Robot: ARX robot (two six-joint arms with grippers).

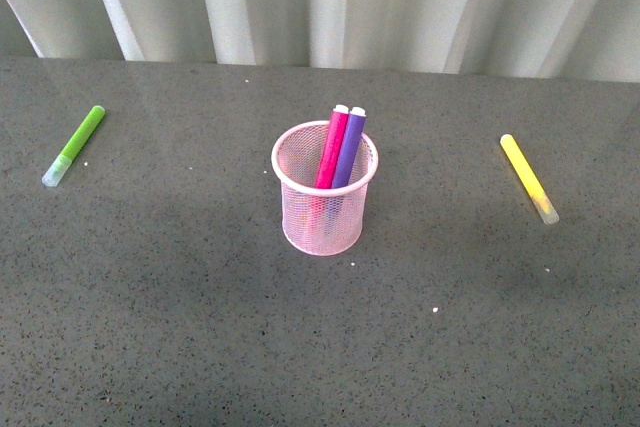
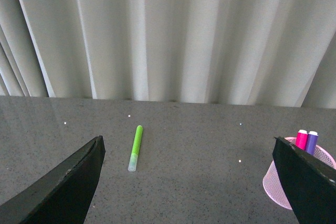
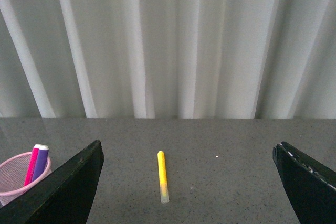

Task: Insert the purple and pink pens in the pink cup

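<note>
The pink cup [image 1: 324, 190] stands upright in the middle of the dark grey table. Inside it lean the pink pen [image 1: 333, 146] and the purple pen [image 1: 350, 146], side by side, tops sticking out above the rim. Neither arm shows in the front view. My left gripper [image 2: 191, 182] is open and empty, with the pink cup [image 2: 278, 184] and both pens [image 2: 306, 139] partly behind one of its fingers. My right gripper [image 3: 189, 187] is open and empty too, and its view shows the cup [image 3: 21, 169] with the pens [image 3: 37, 161] beside one finger.
A lime-green pen [image 1: 75, 144] lies flat at the left of the table, also in the left wrist view [image 2: 135, 147]. A yellow pen [image 1: 529, 178] lies at the right, also in the right wrist view [image 3: 163, 177]. A white pleated curtain [image 1: 330, 2] hangs behind the table's far edge.
</note>
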